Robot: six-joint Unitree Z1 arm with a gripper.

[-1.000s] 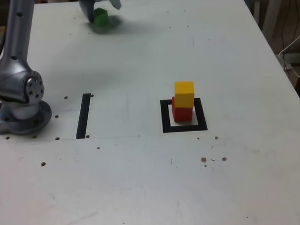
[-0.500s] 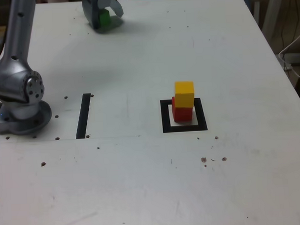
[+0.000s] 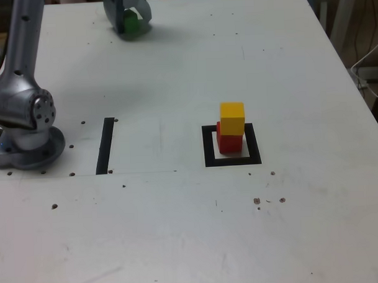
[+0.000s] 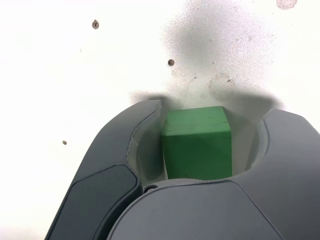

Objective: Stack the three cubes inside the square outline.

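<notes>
We see two of the three cubes already in place: the red cube (image 3: 228, 142) sits inside the square outline (image 3: 208, 148), right of centre in the exterior view, and the yellow cube (image 3: 232, 118) rests on top of it, set a little toward that view's right but squarely supported. That part of the stack looks done.

The green cube (image 3: 131, 23) is the one left. It lies on the white table (image 3: 192, 228) at the upper left of the exterior frame, well apart from the outline. Our gripper (image 3: 129, 20) is down around it there. In the wrist view the green cube (image 4: 197, 142) fills the centre of the frame, standing between the two dark jaws of the gripper (image 4: 200, 145). The jaws are partly open and bracket the cube closely; a slim gap shows on each side, so we cannot tell that they press it yet, and we would not call it held.

The black strip (image 3: 104, 145), left of centre, plays no part here.

By our reckoning we are about two thirds through. What remains is to finish the grasp, lift the green cube, carry it across to the outline and set it on the yellow one without nudging the slightly offset stack.
</notes>
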